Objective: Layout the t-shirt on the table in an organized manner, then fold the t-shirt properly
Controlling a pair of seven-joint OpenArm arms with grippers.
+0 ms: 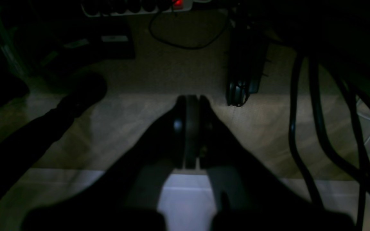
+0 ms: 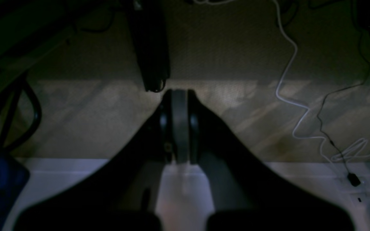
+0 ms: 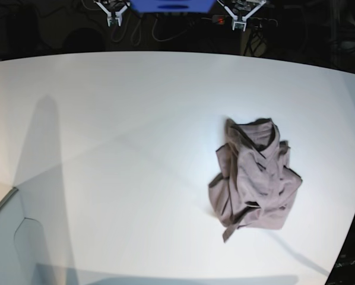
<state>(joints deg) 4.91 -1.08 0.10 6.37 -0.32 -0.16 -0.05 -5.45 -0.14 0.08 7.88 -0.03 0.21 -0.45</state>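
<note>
- The t-shirt [image 3: 253,178], a dusty mauve-grey one, lies crumpled in a heap on the worktop [image 3: 118,148], on the right-hand side of the base view and towards the near edge.
- Its cloth is bunched in deep folds; a ribbed neck opening shows near the top of the heap, and a loose corner trails off at the lower left.
- Nothing touches the shirt; both arms are well apart from it, up at the far edge of the worktop.
- The worktop is a broad white surface with a curved far edge, and long soft shadows cross its left half.
- The left tool [image 1: 191,99] points down past the worktop's edge at the floor, its two fingers pressed flat together with nothing between them.
- The right tool [image 2: 179,93] hangs in the same pose, fingers closed on each other and holding nothing.
- In the base view both tools [image 3: 112,18] [image 3: 241,19] show only as small pale tips at the top, either side of a blue block [image 3: 173,5].
- Below the left tool lie dim flooring, black cables [image 1: 300,128] and a white power strip [image 1: 133,8] with a red light.
- Below the right tool a thin white cable [image 2: 287,64] loops across the floor.
</note>
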